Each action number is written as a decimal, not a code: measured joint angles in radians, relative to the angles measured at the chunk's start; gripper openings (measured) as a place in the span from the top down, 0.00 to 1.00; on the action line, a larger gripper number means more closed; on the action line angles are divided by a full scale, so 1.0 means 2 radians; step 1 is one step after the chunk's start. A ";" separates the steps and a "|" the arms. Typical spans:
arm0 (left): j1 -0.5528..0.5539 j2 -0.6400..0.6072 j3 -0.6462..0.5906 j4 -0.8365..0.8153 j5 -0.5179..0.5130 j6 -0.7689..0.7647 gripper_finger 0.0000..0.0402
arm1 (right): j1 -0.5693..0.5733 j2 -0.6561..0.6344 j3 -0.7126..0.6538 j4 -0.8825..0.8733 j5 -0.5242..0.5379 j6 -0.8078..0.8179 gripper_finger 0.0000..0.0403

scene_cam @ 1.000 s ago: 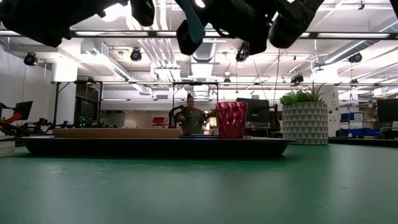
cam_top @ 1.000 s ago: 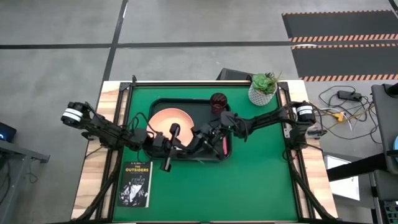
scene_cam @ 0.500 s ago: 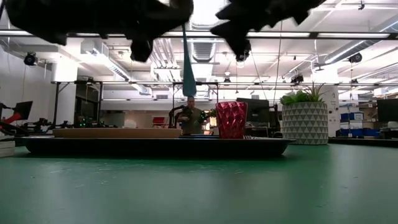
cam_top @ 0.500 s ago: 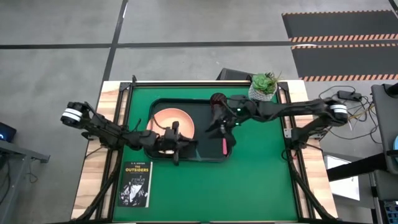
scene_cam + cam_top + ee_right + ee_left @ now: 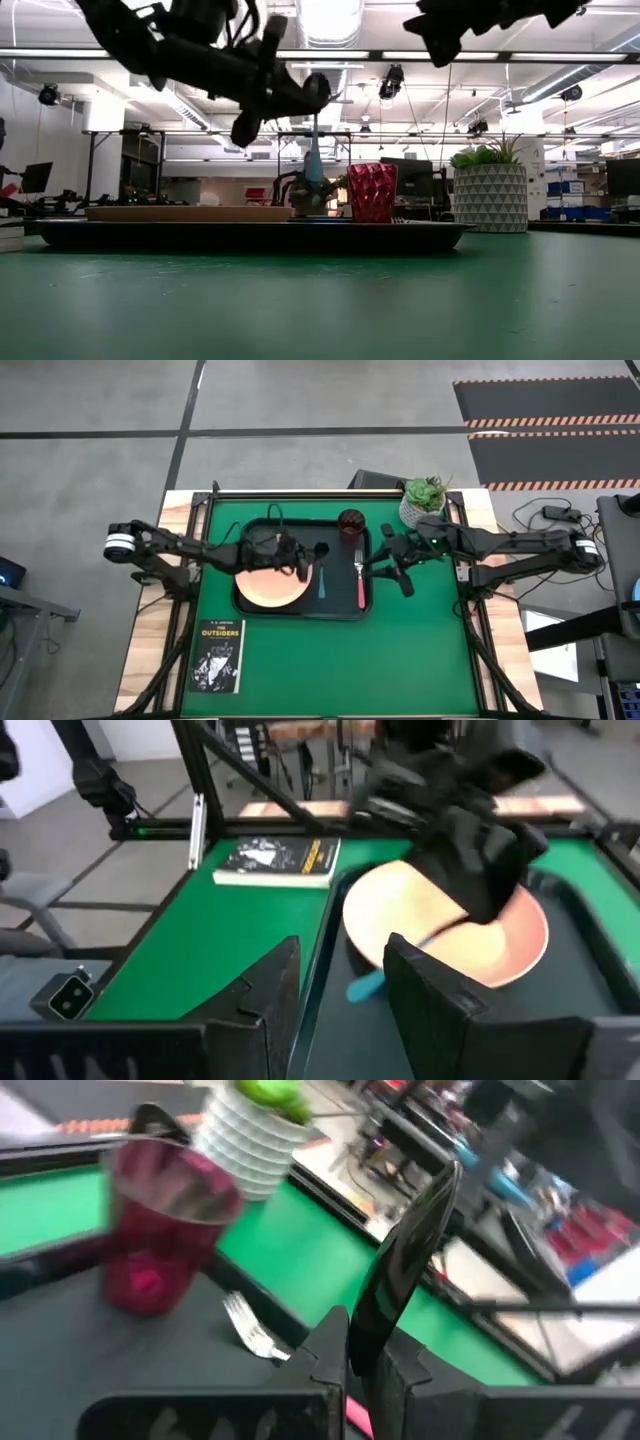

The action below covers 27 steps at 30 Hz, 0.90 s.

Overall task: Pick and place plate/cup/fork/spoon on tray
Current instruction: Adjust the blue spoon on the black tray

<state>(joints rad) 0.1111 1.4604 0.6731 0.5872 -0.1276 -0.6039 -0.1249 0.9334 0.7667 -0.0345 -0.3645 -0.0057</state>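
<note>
Spoon (image 5: 321, 579) placement looks like the step in hand: the light-blue handle hangs above the dark tray (image 5: 345, 610) between the plate (image 5: 272, 583) and the fork (image 5: 359, 576), and the left end effector (image 5: 308, 563) grips the spoon by its upper end, over the plate's right edge. In the low view the spoon seems to hang tilted with its handle down under that end effector, so it is still gripped; the fingers read as closed on the spoon's bowl. The cup (image 5: 351, 522) stands at the tray's far right corner, the fork along the tray's right side, the plate on the tray's left half. All items but the spoon sit within the tray, so the task appears almost finished. The right end effector (image 5: 392, 563) hangs just outside the tray's right rim with fingers spread and empty. Next, the left arm should set the spoon down on the tray and lift clear without nudging the plate.
</note>
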 joint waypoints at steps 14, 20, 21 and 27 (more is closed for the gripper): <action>0.040 0.148 0.073 0.015 0.017 -0.088 1.00 | -0.001 -0.045 -0.042 0.038 0.000 -0.031 0.67; 0.050 0.185 0.088 0.011 0.035 -0.110 1.00 | -0.001 -0.045 -0.042 0.028 0.000 -0.031 0.67; 0.050 0.186 0.086 0.011 0.035 -0.116 1.00 | -0.001 -0.044 -0.042 0.028 0.000 -0.031 0.67; 0.048 0.187 0.085 -0.026 0.039 -0.140 1.00 | -0.001 -0.044 -0.042 0.029 0.000 -0.035 0.67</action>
<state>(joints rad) 0.2068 1.8347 0.8436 0.5346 -0.0505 -0.8839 -0.1272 0.8448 0.6830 0.0235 -0.3645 -0.0758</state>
